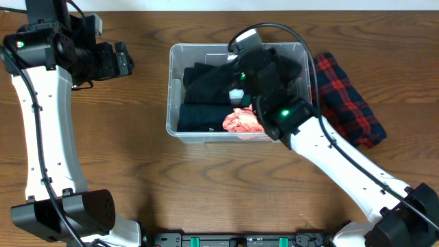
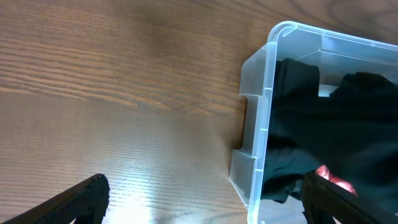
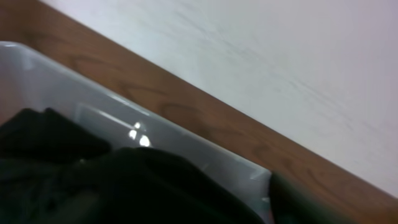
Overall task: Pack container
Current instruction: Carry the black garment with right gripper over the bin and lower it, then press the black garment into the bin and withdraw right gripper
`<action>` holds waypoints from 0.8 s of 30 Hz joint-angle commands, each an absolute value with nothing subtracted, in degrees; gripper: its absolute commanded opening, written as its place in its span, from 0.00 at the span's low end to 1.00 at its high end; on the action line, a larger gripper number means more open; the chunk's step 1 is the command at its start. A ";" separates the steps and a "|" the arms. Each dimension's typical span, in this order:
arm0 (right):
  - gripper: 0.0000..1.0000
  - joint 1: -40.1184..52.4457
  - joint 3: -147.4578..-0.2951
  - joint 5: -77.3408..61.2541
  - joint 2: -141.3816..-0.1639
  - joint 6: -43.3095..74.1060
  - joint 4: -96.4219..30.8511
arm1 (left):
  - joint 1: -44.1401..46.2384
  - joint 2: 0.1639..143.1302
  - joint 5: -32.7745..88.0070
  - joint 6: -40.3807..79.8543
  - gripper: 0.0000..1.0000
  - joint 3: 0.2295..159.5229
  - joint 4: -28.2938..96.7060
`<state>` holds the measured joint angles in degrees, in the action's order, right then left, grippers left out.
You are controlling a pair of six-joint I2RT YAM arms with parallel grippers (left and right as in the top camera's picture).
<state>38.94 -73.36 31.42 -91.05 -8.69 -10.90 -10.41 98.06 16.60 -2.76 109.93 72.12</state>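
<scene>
The clear container (image 1: pixel 170 96) stands mid-table, holding folded black clothes (image 1: pixel 202 113) and a crumpled pink piece (image 1: pixel 241 121) near its front wall. My right gripper (image 1: pixel 240 75) hangs above the container over the black clothes (image 3: pixel 124 186). One dark finger (image 3: pixel 305 202) shows far to the right by the container's wall (image 3: pixel 186 146); the other is lost against the dark cloth, and nothing is seen held. My left gripper (image 1: pixel 127 60) is open and empty over bare wood, left of the container's rim (image 2: pixel 267 112). Its wrist view also catches the pink piece (image 2: pixel 329 175).
A red and navy plaid cloth (image 1: pixel 346 99) lies on the table just right of the container, under my right arm. A white wall runs along the table's far edge (image 3: pixel 280 56).
</scene>
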 commanded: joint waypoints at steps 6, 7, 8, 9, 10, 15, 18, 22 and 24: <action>0.98 46.94 -75.88 32.58 -86.15 -8.60 -17.28 | -10.55 98.54 17.34 -2.26 0.98 109.60 72.40; 0.99 47.62 -75.88 32.58 -85.76 -8.32 -18.41 | -10.55 98.54 17.34 -2.26 0.98 109.60 72.40; 0.99 48.29 -75.88 32.58 -85.43 -7.70 -19.66 | -10.55 98.54 17.34 -2.26 0.98 109.60 72.38; 0.99 48.77 -75.88 32.58 -85.12 -7.22 -20.78 | -10.55 98.54 17.34 -2.26 0.98 109.60 72.38; 0.99 49.08 -75.88 32.53 -84.97 -6.72 -21.71 | -10.55 98.54 17.34 -2.26 0.98 109.60 72.38; 0.99 48.29 -75.88 28.53 -84.88 -2.68 -26.89 | -10.55 98.54 17.34 -2.26 0.98 109.60 72.38; 0.99 45.65 -76.29 23.33 -84.86 0.25 -31.40 | -10.55 98.54 17.34 -2.26 0.98 109.60 72.38; 0.99 40.18 -79.13 12.93 -84.86 5.37 -41.87 | -10.55 98.54 17.34 -2.26 0.98 109.60 72.38; 0.99 37.65 -80.16 8.21 -84.86 6.44 -45.63 | -10.55 98.54 17.34 -2.26 0.98 109.60 72.40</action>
